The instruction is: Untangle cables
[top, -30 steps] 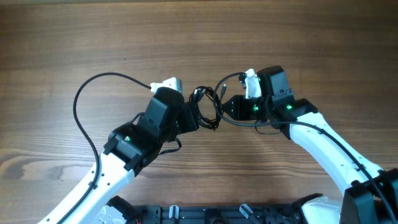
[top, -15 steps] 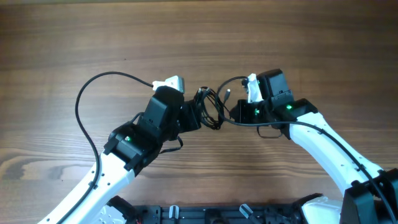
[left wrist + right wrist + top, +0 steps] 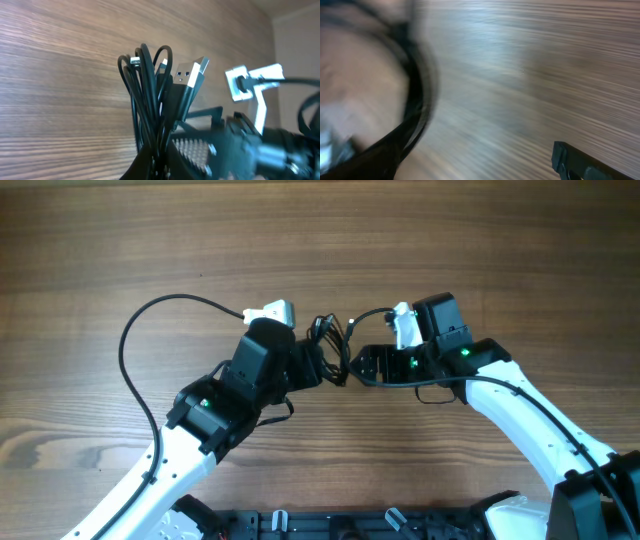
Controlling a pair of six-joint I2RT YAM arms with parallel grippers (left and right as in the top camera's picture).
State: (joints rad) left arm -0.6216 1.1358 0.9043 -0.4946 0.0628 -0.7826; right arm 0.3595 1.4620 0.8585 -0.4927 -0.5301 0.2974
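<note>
The cables [image 3: 332,340] are thin black wires bunched in a small tangle at mid-table, between the two grippers. My left gripper [image 3: 316,366] is shut on the lower part of the bunch. In the left wrist view the cables [image 3: 147,95] rise from the shut jaws as tall loops, with a USB plug [image 3: 192,75] sticking up. My right gripper [image 3: 353,367] stands open just right of the bunch and holds nothing. One of its fingertips [image 3: 577,161] shows in the blurred right wrist view, with a dark cable loop [image 3: 417,100] to the left.
A thicker black wire [image 3: 135,350] of the left arm sweeps wide to the left from a white connector [image 3: 270,311]. The right arm carries a similar white connector [image 3: 401,316]. A dark rail [image 3: 330,525] runs along the table's near edge.
My right gripper has opened and moved slightly, close to the bunch. The cable bunch has shifted slightly up and left. The left gripper stays shut on it.
</note>
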